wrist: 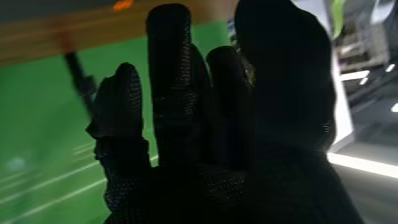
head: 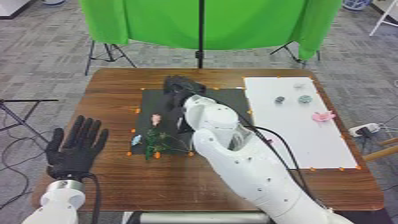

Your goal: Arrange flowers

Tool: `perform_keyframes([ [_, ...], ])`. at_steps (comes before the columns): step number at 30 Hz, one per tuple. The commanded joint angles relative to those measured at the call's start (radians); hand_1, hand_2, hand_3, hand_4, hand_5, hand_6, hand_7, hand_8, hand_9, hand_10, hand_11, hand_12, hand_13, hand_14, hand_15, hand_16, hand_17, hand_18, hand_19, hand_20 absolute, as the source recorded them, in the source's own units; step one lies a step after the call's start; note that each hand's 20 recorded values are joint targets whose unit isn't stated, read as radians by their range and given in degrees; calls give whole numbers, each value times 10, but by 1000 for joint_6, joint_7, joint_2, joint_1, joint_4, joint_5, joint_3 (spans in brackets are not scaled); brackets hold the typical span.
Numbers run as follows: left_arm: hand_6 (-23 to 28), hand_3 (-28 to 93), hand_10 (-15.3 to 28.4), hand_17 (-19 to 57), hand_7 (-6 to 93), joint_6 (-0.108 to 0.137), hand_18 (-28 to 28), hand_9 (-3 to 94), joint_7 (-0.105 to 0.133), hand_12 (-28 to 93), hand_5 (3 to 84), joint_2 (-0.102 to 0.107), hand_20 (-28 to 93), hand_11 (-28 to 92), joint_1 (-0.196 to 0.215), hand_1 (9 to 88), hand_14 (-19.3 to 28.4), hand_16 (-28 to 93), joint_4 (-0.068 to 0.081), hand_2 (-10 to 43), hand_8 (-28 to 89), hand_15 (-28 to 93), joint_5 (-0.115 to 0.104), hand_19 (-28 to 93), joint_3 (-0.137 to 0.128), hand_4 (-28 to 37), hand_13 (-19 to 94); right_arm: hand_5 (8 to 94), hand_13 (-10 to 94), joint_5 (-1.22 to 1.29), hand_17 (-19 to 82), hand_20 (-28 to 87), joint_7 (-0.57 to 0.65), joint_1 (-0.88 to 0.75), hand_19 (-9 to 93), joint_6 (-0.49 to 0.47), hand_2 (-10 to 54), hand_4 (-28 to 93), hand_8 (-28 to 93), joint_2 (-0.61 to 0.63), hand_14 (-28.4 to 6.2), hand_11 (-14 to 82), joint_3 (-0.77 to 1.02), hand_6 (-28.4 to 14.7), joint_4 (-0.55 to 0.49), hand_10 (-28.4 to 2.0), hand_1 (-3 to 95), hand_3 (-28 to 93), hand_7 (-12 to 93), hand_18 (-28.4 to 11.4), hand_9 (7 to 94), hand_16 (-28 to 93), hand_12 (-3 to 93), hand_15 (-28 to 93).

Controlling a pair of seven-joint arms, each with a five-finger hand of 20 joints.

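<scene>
My right hand [head: 180,88] is over the far edge of the black mat [head: 149,102]. In the right wrist view, the fingers of my right hand [wrist: 173,95] extend upward, loosely spread, and nothing can be made out in their hold. On the mat's near left part lies a pink flower [head: 156,119] beside green stems and leaves [head: 155,140]. A pale blue flower [head: 136,140] rests at the mat's left edge. My left hand [head: 75,152] is open with straight fingers, left of the mat. The right forearm hides part of the mat.
A white board [head: 284,135] covers the table's right side, with a pink flower [head: 323,116] and small grey-green rosettes [head: 305,99] on it. Orange clips line both sheets. Dark cables run along the right arm. A green cloth [head: 160,25] hangs beyond the table [head: 111,90].
</scene>
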Motion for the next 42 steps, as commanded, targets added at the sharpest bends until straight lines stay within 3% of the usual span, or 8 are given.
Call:
perform_keyframes([
  [1,103,770,158,-76,91,9,144,409,-1,96,474,-27,148,206,43,255,164,-78,-3,164,-89,372,6,401,-3,-283,309,555,602,15,345,286,79,-54,898,79,-95,477,-114,262,-134,116,169,-57,-125,-192,705,35,117,-242,551,155,150,445],
  [3,103,770,158,-76,91,8,144,409,2,96,474,-29,148,207,48,255,164,-78,-7,164,-89,372,5,401,-3,-283,309,551,590,69,342,291,127,-97,887,74,-95,-193,-114,322,-137,109,257,-60,-158,-196,505,717,115,-244,542,150,148,447],
  [5,103,770,157,-76,91,5,144,410,8,96,474,-28,148,207,54,255,164,-78,-11,164,-89,372,8,401,-4,-283,309,541,579,78,342,286,166,-132,888,97,-95,-277,-113,373,-140,110,335,-63,-168,-197,477,802,112,-244,533,149,149,451],
  [12,102,770,158,-75,91,6,143,410,16,96,473,-33,149,207,68,255,164,-78,-17,164,-89,372,11,401,-16,-283,309,530,577,22,341,264,237,-175,900,111,-95,-283,-111,460,-140,107,482,-66,-80,-196,474,805,113,-245,519,144,146,467],
  [24,105,771,159,-75,96,28,144,414,38,98,481,-40,150,211,81,257,163,-79,-24,167,-90,375,13,401,-28,-283,312,511,366,54,238,227,299,-348,803,40,-95,-283,-116,505,-179,100,587,-63,-60,-196,453,826,119,-244,462,105,141,319],
  [33,105,772,159,-74,99,36,144,417,31,97,482,-44,151,215,84,258,164,-81,-24,169,-92,377,10,402,-27,-283,312,524,461,58,276,221,304,-368,800,34,-95,-283,-121,488,-159,103,573,-55,-34,-183,476,814,131,-244,484,119,137,313],
  [38,106,771,160,-74,99,50,144,417,19,97,484,-47,151,216,83,258,163,-82,-25,171,-91,377,13,402,-29,-283,313,658,623,14,349,201,280,-382,791,113,-95,-283,-129,483,-115,201,561,-35,-11,-166,527,772,208,-218,643,187,169,355],
  [42,107,769,161,-75,101,46,144,417,18,97,485,-45,152,217,82,259,164,-82,-26,173,-91,379,15,405,-27,-283,313,722,726,-14,382,227,267,-402,838,190,-95,-283,-16,487,-66,137,562,-25,-18,-129,622,648,372,-216,803,356,385,373],
])
